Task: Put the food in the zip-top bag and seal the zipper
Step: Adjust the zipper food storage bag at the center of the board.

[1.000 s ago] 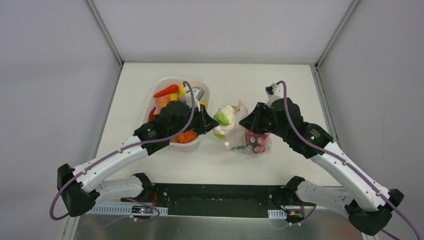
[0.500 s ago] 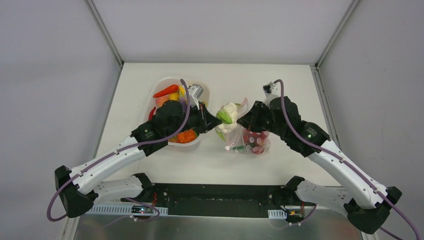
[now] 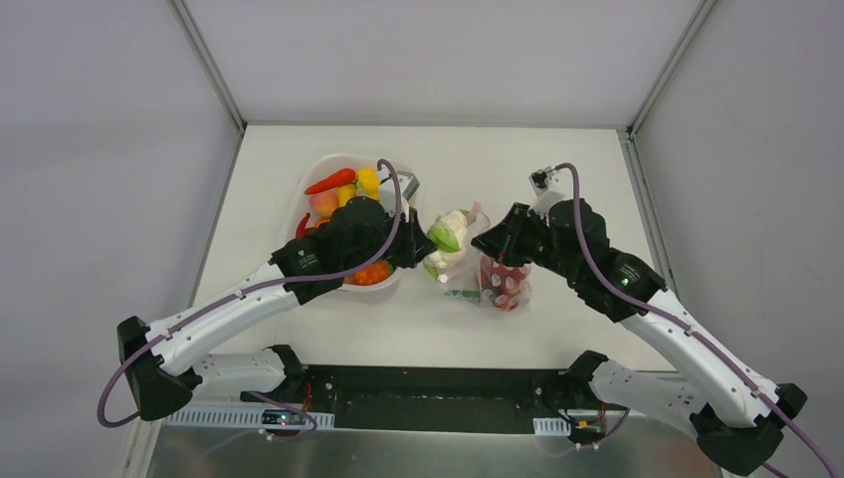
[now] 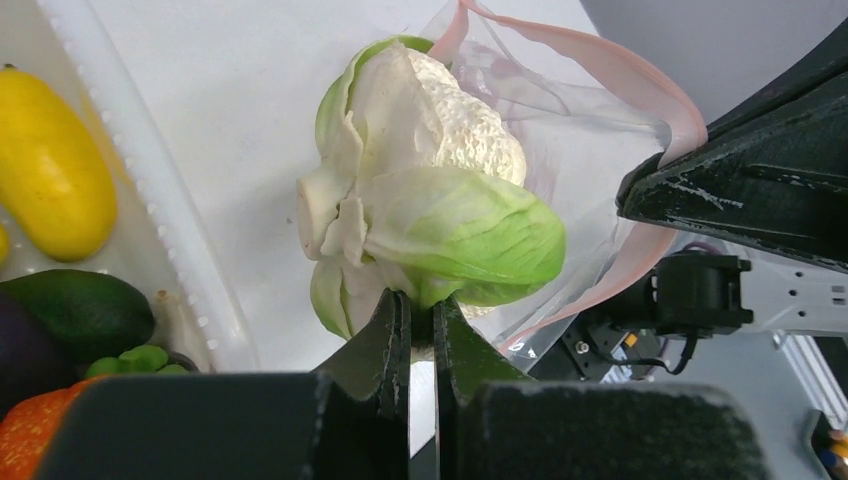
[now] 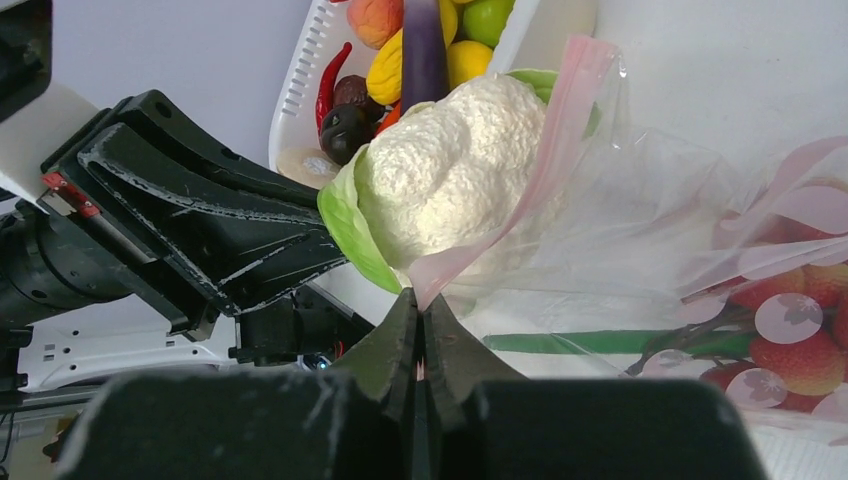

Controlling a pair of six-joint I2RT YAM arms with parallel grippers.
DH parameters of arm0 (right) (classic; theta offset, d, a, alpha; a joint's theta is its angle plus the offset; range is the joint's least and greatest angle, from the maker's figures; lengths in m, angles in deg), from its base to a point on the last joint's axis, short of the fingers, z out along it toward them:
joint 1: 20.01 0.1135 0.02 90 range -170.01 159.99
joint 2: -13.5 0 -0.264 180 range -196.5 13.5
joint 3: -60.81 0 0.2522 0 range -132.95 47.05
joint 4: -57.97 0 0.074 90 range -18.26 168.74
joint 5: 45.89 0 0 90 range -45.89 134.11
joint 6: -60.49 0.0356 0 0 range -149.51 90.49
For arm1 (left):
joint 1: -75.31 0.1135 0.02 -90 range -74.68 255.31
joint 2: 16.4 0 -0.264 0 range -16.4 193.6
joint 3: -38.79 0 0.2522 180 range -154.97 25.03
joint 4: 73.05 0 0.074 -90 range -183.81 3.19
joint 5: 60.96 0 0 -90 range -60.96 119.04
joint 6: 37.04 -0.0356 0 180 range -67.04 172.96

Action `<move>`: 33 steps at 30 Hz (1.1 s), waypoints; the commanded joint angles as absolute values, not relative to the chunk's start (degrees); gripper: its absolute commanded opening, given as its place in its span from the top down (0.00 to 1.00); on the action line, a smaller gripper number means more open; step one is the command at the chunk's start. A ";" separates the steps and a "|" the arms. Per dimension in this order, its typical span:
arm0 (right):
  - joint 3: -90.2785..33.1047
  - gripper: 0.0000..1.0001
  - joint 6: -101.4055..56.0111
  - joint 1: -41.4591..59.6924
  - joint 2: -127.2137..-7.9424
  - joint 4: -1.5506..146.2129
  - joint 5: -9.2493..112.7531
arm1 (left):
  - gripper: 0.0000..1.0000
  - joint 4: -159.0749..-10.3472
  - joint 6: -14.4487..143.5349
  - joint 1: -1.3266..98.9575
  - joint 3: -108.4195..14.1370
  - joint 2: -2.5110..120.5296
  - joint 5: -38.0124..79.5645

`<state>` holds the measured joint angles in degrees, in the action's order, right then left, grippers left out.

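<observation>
Pink zipper (image 5: pixel 548 150) of the bag (image 5: pixel 650 200) is pinched tight in my right gripper (image 5: pixel 418 318). My left gripper (image 4: pixel 420 320) clamps a green leaf of the cauliflower (image 4: pixel 430 190), which sits at the bag's mouth, the strip crossing it. The tub (image 4: pixel 135 170) of other food (image 4: pixel 50 160) lies just left.

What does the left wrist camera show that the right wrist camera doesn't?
Left wrist only: the cauliflower's stem. Right wrist only: the strawberry print on the bag, a red chilli. Both: the left pincer closed on the cauliflower by a green leaf, the right pincer clamping the pink zipper, cauliflower at the bag mouth, beside the white tub.
</observation>
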<state>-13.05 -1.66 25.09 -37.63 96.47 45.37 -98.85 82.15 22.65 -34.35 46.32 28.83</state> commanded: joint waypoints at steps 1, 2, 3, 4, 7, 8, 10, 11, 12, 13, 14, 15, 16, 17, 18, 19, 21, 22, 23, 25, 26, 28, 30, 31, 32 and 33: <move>-13.64 0.96 -1.39 25.27 -38.09 90.91 48.99 | 1.00 -104.13 76.96 20.17 -39.60 47.37 35.50; -13.75 0.96 -1.53 25.27 -38.70 90.96 49.61 | 1.00 -105.27 76.09 19.53 -40.75 48.02 36.03; -13.84 0.96 -1.49 25.27 -39.31 91.06 49.80 | 1.00 -106.80 75.37 18.93 -42.00 48.77 36.18; -13.77 0.96 -1.44 25.29 -39.80 91.02 49.80 | 1.00 -107.87 74.57 18.30 -43.72 49.80 36.24; -13.36 0.96 -1.31 25.34 -40.18 90.30 48.61 | 1.00 -112.50 71.85 15.15 -47.89 52.32 40.50; -13.34 0.96 -1.44 25.28 -40.13 90.37 47.96 | 1.00 -115.12 71.35 14.25 -49.39 53.29 44.48; -13.59 0.96 -1.90 25.32 -40.09 91.25 46.65 | 1.00 -119.69 71.72 13.27 -51.77 54.69 50.37; -13.52 0.96 -2.17 25.33 -39.90 91.68 46.27 | 1.00 -121.16 72.13 13.25 -52.09 54.87 52.56; -13.39 0.96 -2.37 25.30 -39.60 91.84 46.08 | 1.00 -121.89 72.20 13.27 -51.94 54.76 54.28; -13.12 0.96 -2.50 25.31 -39.32 91.93 46.13 | 1.00 -122.35 72.21 13.26 -51.58 54.42 55.76; -12.89 0.96 -2.60 25.33 -38.99 92.09 46.21 | 1.00 -122.78 72.02 13.24 -51.16 53.98 57.35; -12.75 0.96 -2.76 25.29 -38.88 92.39 46.41 | 1.00 -123.29 71.65 13.28 -50.83 53.66 58.82; -12.66 0.96 -2.83 25.33 -38.79 92.61 46.66 | 1.00 -123.93 71.22 13.29 -50.67 53.43 60.08; -12.51 0.96 -2.90 25.33 -38.78 92.87 46.90 | 1.00 -125.03 70.90 13.27 -50.76 53.34 61.21; -12.28 0.95 -2.95 25.34 -38.83 92.91 47.26 | 1.00 -125.69 70.70 13.22 -50.92 53.24 62.23; -12.01 0.95 -3.04 25.34 -38.87 92.92 47.43 | 1.00 -126.15 70.53 13.26 -51.11 53.14 63.13; -11.35 0.95 -3.06 25.34 -38.87 92.91 47.49 | 1.00 -126.38 70.17 13.33 -51.13 52.47 64.24; -11.04 0.95 -3.08 25.26 -38.83 92.75 47.72 | 1.00 -126.33 70.08 13.32 -51.05 52.19 64.74; -10.78 0.95 -3.10 25.33 -38.94 92.67 47.79 | 1.00 -126.74 70.13 13.27 -51.23 52.02 65.50; -10.34 0.95 -3.08 25.34 -38.89 92.82 47.80 | 1.00 -128.34 70.19 13.25 -51.90 51.83 67.55; -10.08 0.95 -3.20 25.32 -38.94 92.93 47.80 | 1.00 -128.84 70.11 13.24 -52.08 51.69 68.40; -9.73 0.95 -3.22 25.29 -38.97 93.05 47.92 | 1.00 -129.15 70.23 13.29 -51.95 50.88 69.06; -9.52 0.95 -3.20 25.26 -39.17 92.85 48.38 | 1.00 -128.61 70.53 13.27 -51.64 49.72 68.08; -9.55 0.95 -3.21 25.31 -39.41 92.60 48.86 | 1.00 -128.04 70.69 13.26 -51.47 49.15 67.15; -9.64 0.95 -3.11 25.32 -39.78 92.34 49.32 | 1.00 -127.26 70.71 13.32 -51.24 48.39 65.80; -9.60 0.96 -2.94 25.34 -40.09 91.93 49.62 | 1.00 -126.41 70.72 13.32 -51.01 47.50 64.70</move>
<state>-9.31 -2.20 25.20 -40.32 94.30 48.10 -126.15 72.58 13.06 -49.93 51.52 63.08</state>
